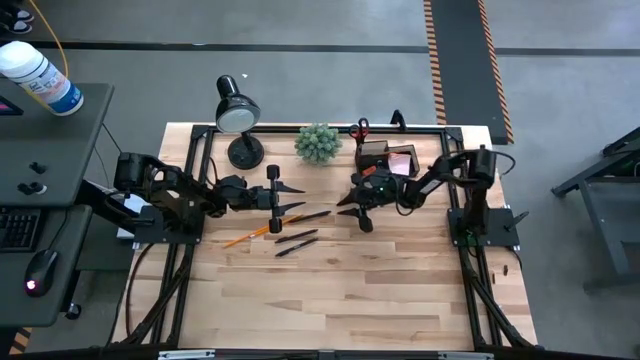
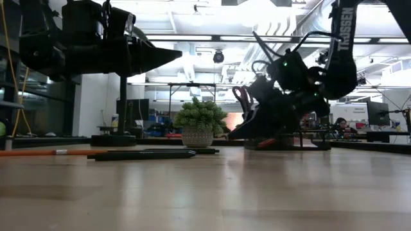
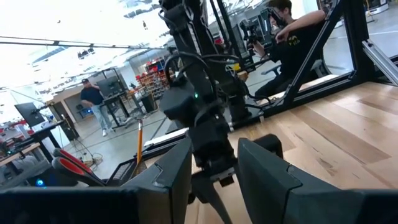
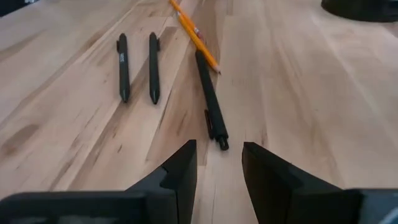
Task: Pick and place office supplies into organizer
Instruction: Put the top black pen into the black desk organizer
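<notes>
The right wrist view shows three black pens [image 4: 210,99] lying apart. The right gripper [image 4: 219,163] hangs open over one. The left gripper [image 3: 213,163] is open, holding nothing.

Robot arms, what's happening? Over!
Left gripper open, empty, above table. Right gripper open, empty, facing a black pen. Organizer behind it. Nothing blocking.

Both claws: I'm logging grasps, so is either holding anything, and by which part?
Nothing is held. The right claw stands open and empty above a black pen; the left claw is open and empty too.
</notes>
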Action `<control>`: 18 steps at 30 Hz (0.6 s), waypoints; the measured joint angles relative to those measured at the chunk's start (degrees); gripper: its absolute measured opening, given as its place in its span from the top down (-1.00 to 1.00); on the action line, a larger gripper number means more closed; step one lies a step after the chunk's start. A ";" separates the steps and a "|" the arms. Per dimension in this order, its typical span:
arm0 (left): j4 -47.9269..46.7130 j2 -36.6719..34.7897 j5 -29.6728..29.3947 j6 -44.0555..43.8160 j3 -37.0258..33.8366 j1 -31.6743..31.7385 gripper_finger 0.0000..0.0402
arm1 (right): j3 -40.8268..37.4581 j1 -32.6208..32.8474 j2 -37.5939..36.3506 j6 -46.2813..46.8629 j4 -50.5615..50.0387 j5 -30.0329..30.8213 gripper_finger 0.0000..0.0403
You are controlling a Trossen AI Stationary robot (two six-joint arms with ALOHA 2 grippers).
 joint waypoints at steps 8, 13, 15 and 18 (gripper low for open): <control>0.04 0.00 0.00 0.01 0.00 0.00 0.41 | 4.43 0.55 4.66 -0.83 0.13 -1.19 0.41; 0.02 0.00 0.00 0.02 0.00 0.00 0.41 | 6.91 0.53 7.12 -1.01 -0.14 -3.02 0.41; 0.01 0.00 0.00 0.00 0.00 0.00 0.41 | 7.71 0.54 8.06 -0.94 -0.18 -3.32 0.41; 0.04 0.00 0.00 0.00 0.00 0.00 0.41 | 8.88 0.78 9.46 -0.93 -0.20 -3.32 0.41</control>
